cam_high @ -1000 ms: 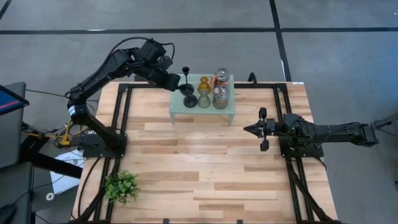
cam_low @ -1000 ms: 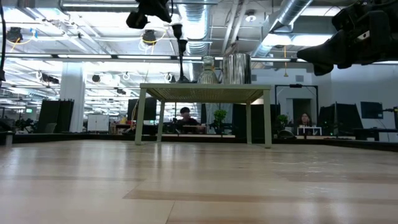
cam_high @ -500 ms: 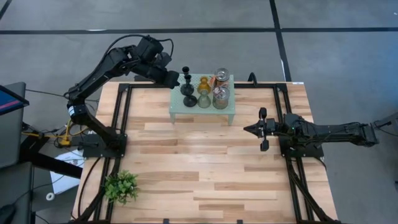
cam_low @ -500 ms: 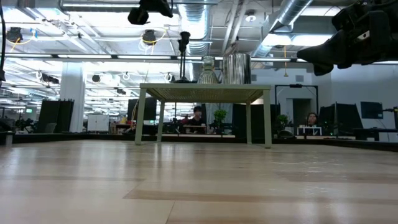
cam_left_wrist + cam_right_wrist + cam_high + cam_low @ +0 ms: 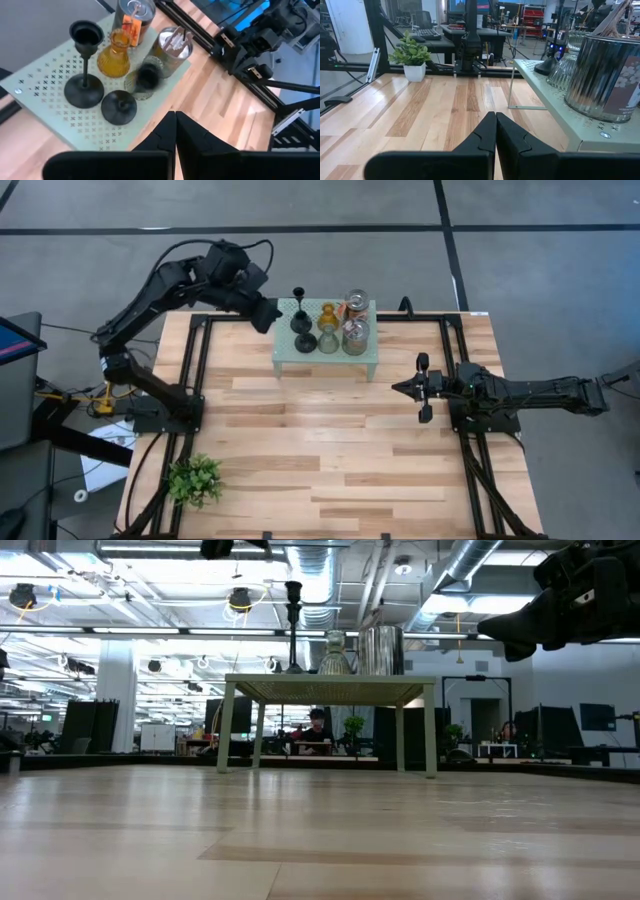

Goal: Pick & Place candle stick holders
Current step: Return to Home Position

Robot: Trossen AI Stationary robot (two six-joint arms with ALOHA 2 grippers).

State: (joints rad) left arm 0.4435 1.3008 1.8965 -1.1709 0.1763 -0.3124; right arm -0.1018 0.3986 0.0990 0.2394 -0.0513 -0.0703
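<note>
High view, my left hand (image 5: 270,316) pinched together, empty, candle stick holders (image 5: 328,338) on rack (image 5: 290,361) just ahead, right hand (image 5: 400,388) together

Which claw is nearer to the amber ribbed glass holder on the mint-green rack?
Left. The left claw hangs past the black holders beside the amber holder; the right claw waits beyond the rack's other end.

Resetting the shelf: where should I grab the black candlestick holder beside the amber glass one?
Probably the thin upright stem of the black bell-shaped candlestick holder, between cup and flared base. Approach from the mint-green perforated rack's bare side; the amber glass holder crowds the other.
</note>
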